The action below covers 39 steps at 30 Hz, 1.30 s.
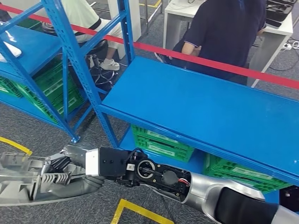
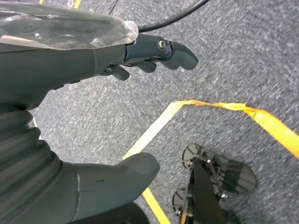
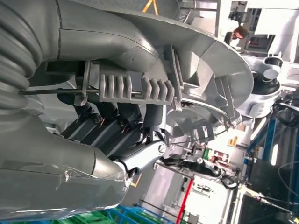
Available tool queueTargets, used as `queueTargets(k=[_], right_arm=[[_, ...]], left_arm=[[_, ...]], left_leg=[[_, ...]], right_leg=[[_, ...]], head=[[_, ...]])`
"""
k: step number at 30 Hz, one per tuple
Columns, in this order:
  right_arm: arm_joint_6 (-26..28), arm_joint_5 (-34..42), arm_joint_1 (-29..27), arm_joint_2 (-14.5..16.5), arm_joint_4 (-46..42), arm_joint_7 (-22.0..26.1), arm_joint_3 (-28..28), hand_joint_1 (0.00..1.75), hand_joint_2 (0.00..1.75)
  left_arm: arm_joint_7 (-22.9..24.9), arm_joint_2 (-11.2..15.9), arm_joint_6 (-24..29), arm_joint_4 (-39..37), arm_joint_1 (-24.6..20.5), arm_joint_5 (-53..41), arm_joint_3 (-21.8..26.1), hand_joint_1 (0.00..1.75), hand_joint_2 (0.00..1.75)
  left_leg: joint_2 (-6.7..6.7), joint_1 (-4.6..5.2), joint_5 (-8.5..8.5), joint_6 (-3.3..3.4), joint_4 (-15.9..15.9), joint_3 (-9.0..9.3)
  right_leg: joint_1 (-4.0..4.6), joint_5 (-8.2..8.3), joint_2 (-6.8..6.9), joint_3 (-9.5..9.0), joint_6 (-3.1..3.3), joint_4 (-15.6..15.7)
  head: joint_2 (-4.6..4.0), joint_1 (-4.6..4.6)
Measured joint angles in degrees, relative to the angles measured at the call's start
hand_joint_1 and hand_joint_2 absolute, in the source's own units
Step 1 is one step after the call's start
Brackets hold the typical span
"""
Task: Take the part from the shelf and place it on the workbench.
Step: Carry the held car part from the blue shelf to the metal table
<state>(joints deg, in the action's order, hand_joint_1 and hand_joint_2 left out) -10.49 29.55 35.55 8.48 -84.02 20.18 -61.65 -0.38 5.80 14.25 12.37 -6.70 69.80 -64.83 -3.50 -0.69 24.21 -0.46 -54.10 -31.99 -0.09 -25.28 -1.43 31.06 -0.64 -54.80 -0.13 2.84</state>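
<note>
A grey ribbed part [image 1: 21, 184] sits gripped in the robot's right hand [image 1: 72, 172], low over the carpet before the blue bench [image 1: 211, 112]. The right wrist view shows fingers [image 3: 141, 154] wrapped round its fins. The left hand [image 2: 105, 60] hangs spread, holding nothing, above yellow tape [image 2: 225, 106]. Two people sit behind a red rail [image 1: 218, 64]; two green crates [image 1: 160, 142] lie under the bench.

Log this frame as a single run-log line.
right hand: holds grey part | left hand: holds nothing, over carpet | blue shelf: ahead | placement: not yet done
</note>
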Motion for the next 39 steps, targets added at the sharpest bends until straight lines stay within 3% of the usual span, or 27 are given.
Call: queueTargets(k=[2, 3, 6, 7, 8, 9, 11, 12, 13, 17, 19, 21, 22, 23, 24, 26, 28, 32, 34, 36, 37, 38, 39], right_arm=[[0.1, 0.0, 0.1, 0.1, 0.1, 0.0, 0.1, 1.69, 1.75], [0.2, -0.1, 0.1, 0.2, 0.1, 0.0, 0.2, 1.69, 1.75], [0.4, -0.4, 0.0, 0.2, 0.2, 0.0, 0.4, 1.69, 1.75], [0.4, -0.5, 0.0, 0.2, 0.2, 0.1, 0.4, 1.69, 1.75], [0.5, -0.6, -0.1, 0.2, 0.3, 0.1, 0.5, 1.69, 1.75], [0.5, -0.6, -0.2, 0.2, 0.3, 0.1, 0.6, 1.69, 1.75], [0.6, -0.7, -0.3, 0.2, 0.3, 0.0, 0.7, 1.69, 1.75], [0.6, -0.9, -0.3, 0.2, 0.3, 0.0, 0.8, 1.69, 1.75], [0.6, -1.0, -0.3, 0.2, 0.3, -0.1, 0.8, 1.69, 1.75], [0.6, -1.3, -0.4, 0.3, 0.2, -0.2, 1.0, 1.69, 1.75], [0.6, -1.4, -0.4, 0.3, 0.2, -0.2, 1.1, 1.69, 1.75], [0.6, -1.6, -0.5, 0.3, 0.2, -0.3, 1.2, 1.69, 1.75], [0.6, -1.7, -0.6, 0.3, 0.2, -0.3, 1.2, 1.69, 1.75], [0.6, -1.8, -0.7, 0.3, 0.2, -0.4, 1.2, 1.69, 1.75], [0.6, -1.8, -0.7, 0.3, 0.2, -0.4, 1.3, 1.69, 1.75], [0.5, -1.8, -0.6, 0.3, 0.2, -0.6, 1.3, 1.69, 1.75], [0.5, -1.9, -0.5, 0.3, 0.2, -0.7, 1.3, 1.69, 1.75], [0.6, -1.8, -0.5, 0.4, 0.2, -0.8, 1.3, 1.69, 1.75], [0.8, -1.7, -0.5, 0.4, 0.2, -0.8, 1.3, 1.69, 1.75], [0.9, -1.6, -0.5, 0.4, 0.3, -0.8, 1.3, 1.69, 1.75], [0.9, -1.5, -0.5, 0.4, 0.4, -0.8, 1.3, 1.69, 1.75], [0.9, -1.5, -0.5, 0.4, 0.5, -0.8, 1.3, 1.69, 1.75], [0.9, -1.4, -0.5, 0.4, 0.6, -0.8, 1.3, 1.69, 1.75]], left_arm=[[-0.1, 0.1, 0.0, 0.0, 0.1, -0.2, 0.0, 0.0, 1.75], [-0.2, 0.1, 0.0, 0.0, 0.0, -0.4, 0.0, 0.0, 1.75], [-0.2, 0.1, 0.0, 0.0, -0.1, -0.8, 0.0, 0.0, 1.75], [-0.2, 0.1, 0.0, 0.0, 0.0, -0.8, 0.0, 0.0, 1.75], [-0.2, 0.1, -0.1, 0.0, 0.0, -0.9, 0.0, 0.0, 1.75], [-0.2, 0.2, -0.1, 0.0, 0.1, -0.9, 0.0, 0.0, 1.75], [-0.1, 0.3, -0.2, 0.0, 0.0, -1.0, 0.0, 0.0, 1.75], [-0.1, 0.3, -0.2, 0.0, 0.0, -1.0, 0.0, 0.0, 1.75], [-0.1, 0.3, -0.2, 0.0, -0.1, -1.0, 0.0, 0.0, 1.75], [-0.1, 0.3, -0.2, 0.0, -0.1, -0.4, 0.0, 0.0, 1.75], [-0.1, 0.3, -0.2, 0.0, -0.1, -0.3, 0.0, 0.0, 1.75], [-0.1, 0.3, -0.2, 0.0, -0.1, -0.3, 0.0, 0.0, 1.75], [-0.1, 0.3, -0.2, 0.0, -0.1, -0.3, 0.0, 0.0, 1.75], [-0.2, 0.3, -0.2, 0.0, 0.0, -0.3, 0.0, 0.0, 1.75], [-0.2, 0.2, -0.2, 0.0, 0.0, -0.3, 0.0, 0.0, 1.75], [-0.2, -0.1, -0.2, 0.0, 0.0, -0.3, 0.0, 0.0, 1.75], [-0.2, -0.4, -0.2, 0.0, -0.1, -0.3, 0.0, 0.0, 1.75], [-0.2, -0.6, -0.1, 0.0, 0.1, -0.3, 0.0, 0.0, 1.75], [-0.1, -0.6, 0.0, 0.0, 0.1, -0.3, 0.0, 0.0, 1.75], [-0.1, -0.7, 0.0, 0.0, 0.0, -0.3, 0.0, 0.0, 1.75], [-0.1, -0.7, 0.0, 0.0, 0.0, -0.3, 0.0, 0.0, 1.75], [-0.1, -0.7, 0.0, 0.0, 0.0, -0.3, 0.0, 0.0, 1.75], [-0.2, -0.7, 0.0, 0.0, 0.1, -0.2, 0.0, 0.0, 1.75]], left_leg=[[0.85, -0.13, 0.85, -0.6, -1.3, -0.53], [1.55, -0.17, 2.11, -0.89, -3.5, -1.59], [2.86, -0.29, 7.07, -1.62, -15.2, -7.53], [2.93, -0.32, 7.47, -1.75, -17.4, -8.83], [3.0, -0.36, 6.7, -1.8, -17.3, -8.95], [3.13, -0.42, 4.96, -1.78, -14.7, -7.81], [4.12, -0.42, 0.98, -1.58, -5.8, -3.41], [4.43, -0.31, -0.19, -1.28, -2.4, -1.75], [4.62, -0.17, -0.62, -0.96, -0.5, -0.89], [3.71, -0.03, -0.66, 0.59, 0.0, -0.84], [3.37, -0.1, -0.77, 1.21, 0.1, -0.72], [2.94, 0.06, -0.71, 1.53, 0.1, -0.71], [2.65, 0.13, -0.68, 1.57, 0.1, -0.69], [2.34, 0.18, -0.66, 1.59, 0.1, -0.63], [1.99, 0.2, -0.63, 1.58, 0.1, -0.52], [1.32, 0.26, -0.53, 1.42, 0.0, -0.28], [0.81, 0.38, -0.42, 1.07, -0.2, -0.38], [0.71, 0.26, -0.06, -0.07, -0.7, -0.84], [1.71, 0.16, 2.47, -0.64, -5.0, -2.8], [2.56, -0.02, 6.13, -1.2, -13.2, -6.81], [2.73, -0.14, 7.07, -1.42, -16.3, -8.45], [2.87, -0.24, 6.94, -1.58, -17.5, -9.13], [3.02, -0.35, 5.72, -1.67, -16.1, -8.56]], right_leg=[[-0.12, 0.22, 0.49, -0.25, 0.63, 0.4], [-0.25, 0.32, 0.8, -0.38, 0.89, 0.6], [-0.26, 0.26, 1.69, -0.42, 1.18, 0.7], [-0.25, 0.22, 1.95, -0.44, 1.19, 0.7], [-0.26, 0.16, 2.17, -0.49, 1.18, 0.7], [-0.27, 0.08, 2.36, -0.59, 1.12, 0.7], [-0.12, -0.21, 2.66, -0.86, 0.77, 0.6], [0.02, -0.37, 2.76, -0.96, 0.52, 0.6], [0.16, -0.5, 2.84, -1.01, 0.25, 0.5], [0.05, -1.56, 2.9, -0.79, -0.97, -0.4], [-0.09, -4.76, 2.21, 1.57, -1.39, -5.9], [-0.08, -8.65, 1.79, 5.71, -1.56, -14.6], [-0.08, -9.48, 1.72, 7.26, -1.58, -17.6], [-0.08, -9.04, 1.68, 7.71, -1.52, -18.3], [-0.07, -7.46, 1.63, 6.97, -1.38, -16.4], [-0.04, -2.84, 0.95, 3.09, -0.84, -7.8], [0.0, -0.43, 0.15, 0.23, -0.38, -1.2], [-0.09, 0.09, 0.32, -0.51, 0.52, 0.6], [-0.34, 0.41, 0.84, -0.81, 0.97, 1.2], [-0.28, 0.41, 1.38, -0.8, 1.1, 1.2], [-0.26, 0.38, 1.64, -0.79, 1.1, 1.2], [-0.27, 0.33, 1.86, -0.81, 1.08, 1.2], [-0.29, 0.28, 2.03, -0.85, 1.03, 1.2]], head=[[0.0, -0.25], [0.0, -0.52], [0.0, -1.28], [0.0, -1.32], [0.0, -1.36], [0.0, -1.38], [0.0, -1.47], [0.0, -1.39], [0.0, -1.26], [0.0, -0.85], [0.0, -0.49], [0.0, -0.01], [0.0, 0.13], [0.0, 0.21], [0.0, 0.29], [0.0, 0.56], [0.0, 0.58], [0.0, 0.21], [0.0, -0.42], [0.0, -1.07], [0.0, -1.19], [0.0, -1.24], [0.0, -1.29]])
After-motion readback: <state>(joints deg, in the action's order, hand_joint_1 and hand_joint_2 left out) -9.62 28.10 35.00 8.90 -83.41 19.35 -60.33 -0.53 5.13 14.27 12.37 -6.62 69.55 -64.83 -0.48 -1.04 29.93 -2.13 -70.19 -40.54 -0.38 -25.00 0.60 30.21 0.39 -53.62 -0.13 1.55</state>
